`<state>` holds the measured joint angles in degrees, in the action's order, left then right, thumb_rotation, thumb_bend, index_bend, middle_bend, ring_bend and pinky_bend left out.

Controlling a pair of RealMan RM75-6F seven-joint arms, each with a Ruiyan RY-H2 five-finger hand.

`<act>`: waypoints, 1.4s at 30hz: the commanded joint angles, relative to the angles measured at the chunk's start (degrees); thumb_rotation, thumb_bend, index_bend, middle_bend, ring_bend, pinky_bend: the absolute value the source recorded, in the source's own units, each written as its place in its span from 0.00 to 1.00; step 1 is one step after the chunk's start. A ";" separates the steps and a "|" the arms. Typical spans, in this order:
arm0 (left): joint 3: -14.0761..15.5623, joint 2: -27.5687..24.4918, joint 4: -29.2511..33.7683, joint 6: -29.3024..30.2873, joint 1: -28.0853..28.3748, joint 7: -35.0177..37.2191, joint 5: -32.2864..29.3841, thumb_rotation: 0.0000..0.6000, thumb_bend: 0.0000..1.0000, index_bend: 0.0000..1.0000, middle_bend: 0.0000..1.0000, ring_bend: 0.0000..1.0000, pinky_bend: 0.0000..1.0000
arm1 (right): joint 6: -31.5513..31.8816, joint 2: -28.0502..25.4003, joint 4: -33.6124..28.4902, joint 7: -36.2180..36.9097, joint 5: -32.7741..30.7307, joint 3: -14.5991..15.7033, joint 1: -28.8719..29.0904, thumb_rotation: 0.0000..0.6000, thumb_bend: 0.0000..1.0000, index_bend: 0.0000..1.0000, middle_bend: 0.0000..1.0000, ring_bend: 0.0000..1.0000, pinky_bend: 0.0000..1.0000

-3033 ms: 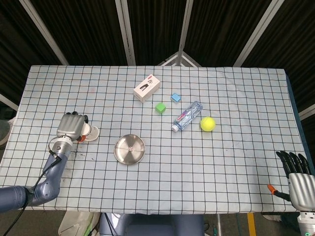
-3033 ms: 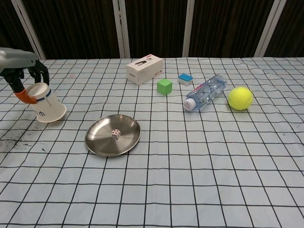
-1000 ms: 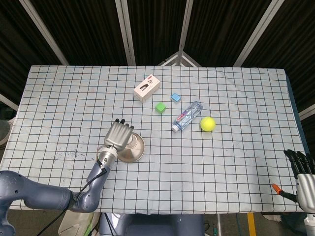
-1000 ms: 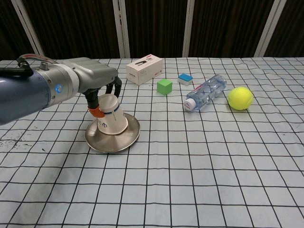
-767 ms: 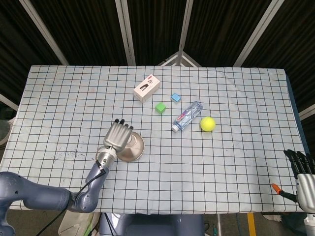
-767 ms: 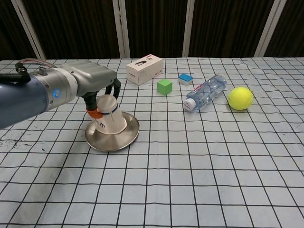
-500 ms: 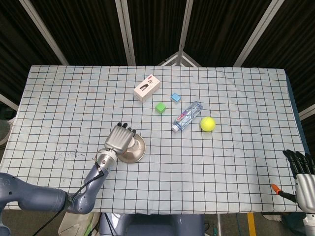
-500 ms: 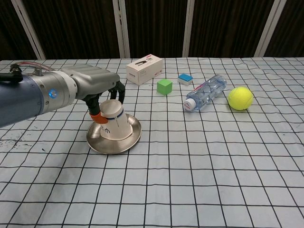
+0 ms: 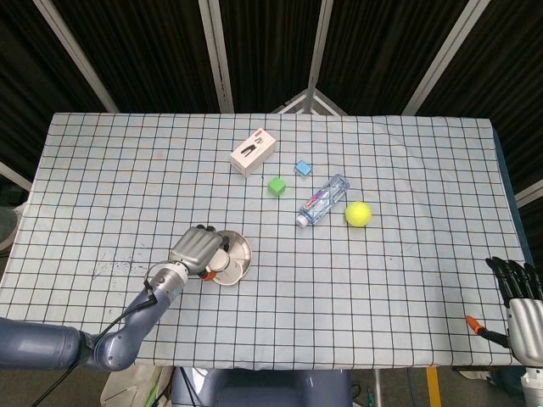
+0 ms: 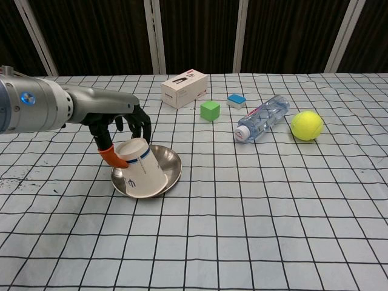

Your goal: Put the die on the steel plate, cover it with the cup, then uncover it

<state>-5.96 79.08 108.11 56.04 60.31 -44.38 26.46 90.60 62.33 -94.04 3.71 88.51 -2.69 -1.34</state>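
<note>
Where chest view shows left hand (image 10: 118,130) gripping tilted cup (image 10: 140,168), head view adds right hand (image 9: 519,303)

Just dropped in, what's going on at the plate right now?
The left hand holds the paper cup upside down and tilted over the steel plate, its mouth low on the plate's near side. The die is not visible in either view, so it is presumably under the cup, though that cannot be confirmed. The right hand sits idle at the table's near right edge, fingers apart, holding nothing.
</note>
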 commanded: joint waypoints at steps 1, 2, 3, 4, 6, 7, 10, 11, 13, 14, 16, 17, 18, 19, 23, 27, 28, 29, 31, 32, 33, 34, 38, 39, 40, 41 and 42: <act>1.21 -0.43 0.03 0.80 1.11 -2.27 -1.33 1.00 0.43 0.44 0.39 0.21 0.21 | -0.27 0.06 -0.11 -0.09 0.01 0.03 0.14 1.00 0.13 0.12 0.14 0.10 0.03; 1.60 -0.18 -0.32 1.59 1.52 -3.32 -1.57 1.00 0.43 0.44 0.39 0.21 0.21 | -0.41 0.11 -0.11 -0.14 -0.07 0.01 0.20 1.00 0.13 0.12 0.14 0.10 0.03; 1.76 0.00 -0.53 2.07 1.72 -3.87 -1.55 1.00 0.43 0.44 0.39 0.21 0.21 | -0.46 0.13 -0.13 -0.16 -0.10 -0.02 0.24 1.00 0.13 0.12 0.14 0.10 0.03; 1.99 0.50 -0.94 3.11 2.03 -4.76 -1.24 1.00 0.43 0.44 0.39 0.21 0.21 | -0.50 0.16 -0.15 -0.19 -0.16 -0.07 0.28 1.00 0.13 0.12 0.14 0.10 0.03; 2.33 1.71 -1.71 5.06 2.30 -5.89 -0.06 1.00 0.43 0.44 0.39 0.21 0.21 | -0.51 0.17 -0.18 -0.20 -0.30 -0.17 0.31 1.00 0.13 0.12 0.14 0.10 0.03; 2.40 2.03 -1.96 5.57 2.32 -6.11 0.40 1.00 0.43 0.44 0.39 0.21 0.21 | -0.51 0.18 -0.18 -0.20 -0.31 -0.18 0.31 1.00 0.13 0.12 0.14 0.10 0.03; 3.32 4.18 -4.07 8.70 2.33 -7.82 3.84 1.00 0.43 0.44 0.39 0.22 0.21 | -0.62 0.19 -0.25 -0.23 -0.42 -0.18 0.33 1.00 0.13 0.12 0.14 0.10 0.03; 3.54 4.98 -4.85 9.63 2.23 -8.15 4.85 1.00 0.43 0.44 0.39 0.22 0.21 | -0.73 0.20 -0.26 -0.22 -0.51 -0.18 0.36 1.00 0.13 0.12 0.14 0.10 0.03; 3.98 6.18 -6.23 10.98 2.14 -8.85 6.62 1.00 0.43 0.44 0.39 0.22 0.21 | -0.85 0.18 -0.27 -0.20 -0.51 -0.13 0.39 1.00 0.13 0.12 0.14 0.10 0.03; 4.30 6.94 -7.16 11.82 2.09 -9.39 7.80 1.00 0.43 0.44 0.39 0.22 0.21 | -0.89 0.20 -0.26 -0.20 -0.50 -0.12 0.41 1.00 0.13 0.12 0.14 0.10 0.03; 4.99 8.44 -8.96 13.05 1.92 -10.16 10.21 1.00 0.43 0.44 0.39 0.22 0.21 | -0.93 0.19 -0.27 -0.15 -0.52 -0.11 0.41 1.00 0.13 0.12 0.14 0.10 0.03; 5.35 9.10 -9.82 13.41 1.85 -10.56 11.17 1.00 0.43 0.44 0.39 0.22 0.21 | -1.00 0.21 -0.30 -0.05 -0.60 -0.16 0.46 1.00 0.13 0.12 0.14 0.10 0.03; 5.61 9.69 -10.58 13.67 1.74 -10.77 11.99 1.00 0.43 0.44 0.39 0.22 0.21 | -1.04 0.21 -0.29 0.09 -0.69 -0.18 0.46 1.00 0.13 0.12 0.14 0.10 0.03; 5.87 10.24 -11.27 13.82 1.59 -10.90 12.70 1.00 0.43 0.44 0.39 0.22 0.21 | -1.08 0.18 -0.29 0.24 -0.77 -0.18 0.45 1.00 0.13 0.12 0.14 0.10 0.03; 5.80 11.71 -12.71 12.81 0.66 -8.72 14.45 1.00 0.43 0.44 0.38 0.22 0.21 | -1.00 0.10 -0.26 0.46 -0.73 -0.20 0.42 1.00 0.13 0.12 0.14 0.10 0.03; 4.90 11.90 -12.76 10.90 -0.63 -3.70 16.55 1.00 0.43 0.44 0.38 0.22 0.21 | -0.97 0.05 -0.30 0.49 -0.81 -0.20 0.37 1.00 0.13 0.12 0.14 0.10 0.03; 4.44 11.70 -12.38 10.25 -0.94 -2.32 16.54 1.00 0.43 0.44 0.38 0.22 0.21 | -0.98 0.04 -0.31 0.48 -0.84 -0.21 0.37 1.00 0.13 0.12 0.14 0.10 0.03; 4.05 11.39 -12.05 9.76 -1.17 -1.21 16.77 1.00 0.43 0.44 0.38 0.22 0.21 | -0.97 0.04 -0.33 0.44 -0.86 -0.22 0.37 1.00 0.13 0.12 0.14 0.10 0.03; 3.70 10.63 -11.52 9.21 -1.46 -0.11 17.48 1.00 0.43 0.44 0.39 0.22 0.21 | -0.96 0.04 -0.36 0.38 -0.85 -0.22 0.37 1.00 0.13 0.12 0.14 0.10 0.03; 3.49 10.24 -11.18 9.13 -1.62 0.45 18.04 1.00 0.43 0.44 0.39 0.22 0.21 | -0.96 0.05 -0.39 0.36 -0.82 -0.22 0.38 1.00 0.13 0.12 0.14 0.10 0.03; 3.38 9.88 -10.96 9.20 -1.81 0.86 18.63 1.00 0.43 0.44 0.39 0.22 0.21 | -0.96 0.07 -0.40 0.34 -0.81 -0.22 0.39 1.00 0.13 0.12 0.14 0.10 0.03; 3.36 9.67 -10.86 9.30 -1.90 0.95 18.91 1.00 0.43 0.44 0.39 0.22 0.21 | -0.97 0.09 -0.39 0.32 -0.82 -0.23 0.39 1.00 0.13 0.12 0.14 0.10 0.03; 3.25 8.07 -9.47 9.85 -2.81 1.81 20.41 1.00 0.43 0.44 0.39 0.22 0.21 | -1.04 0.15 -0.53 0.08 -0.86 -0.21 0.41 1.00 0.13 0.12 0.14 0.10 0.03; 3.28 7.71 -9.14 9.93 -3.04 2.00 20.73 1.00 0.43 0.44 0.38 0.22 0.21 | -1.05 0.14 -0.56 0.01 -0.87 -0.20 0.41 1.00 0.13 0.12 0.14 0.10 0.03; 3.29 7.55 -9.01 9.96 -3.15 2.11 20.91 1.00 0.43 0.44 0.38 0.22 0.21 | -1.06 0.14 -0.57 -0.02 -0.87 -0.19 0.41 1.00 0.13 0.12 0.14 0.10 0.03; 3.39 7.22 -8.75 9.91 -3.39 2.31 21.10 1.00 0.43 0.44 0.38 0.22 0.21 | -1.10 0.15 -0.60 -0.07 -0.85 -0.16 0.42 1.00 0.13 0.12 0.14 0.10 0.03; 3.46 6.88 -8.41 9.72 -3.62 2.54 21.08 1.00 0.43 0.44 0.38 0.22 0.21 | -1.12 0.17 -0.63 -0.12 -0.83 -0.15 0.43 1.00 0.13 0.12 0.14 0.10 0.03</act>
<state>-2.58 86.24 99.43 65.87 56.93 -42.06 47.50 89.48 62.49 -94.66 3.59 87.67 -2.84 -0.91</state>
